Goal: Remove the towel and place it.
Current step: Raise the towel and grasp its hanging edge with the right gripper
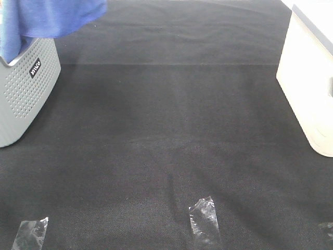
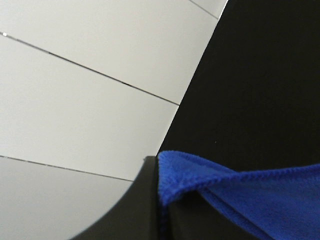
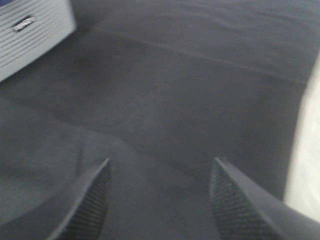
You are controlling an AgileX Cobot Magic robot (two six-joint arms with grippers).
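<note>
Hovering over the black table cover (image 1: 171,130), the right gripper (image 3: 161,165) has its two ribbed fingers (image 3: 92,200) spread wide with nothing between them. Its wrist view shows the grey basket (image 3: 30,35) off to one side and the pale edge of a white box (image 3: 307,165) at the other. On the left arm's wrist view, a stitched edge of the blue towel (image 2: 260,200) fills the near corner, with a pale panelled surface (image 2: 75,100) behind. The left gripper grips the cloth. From the high camera, the towel (image 1: 52,15) hangs at the far left, draped down over the perforated basket's (image 1: 26,88) rim. The white box (image 1: 307,88) stands at the far right, well apart, and clear tape strips (image 1: 204,219) lie along the near edge.
</note>
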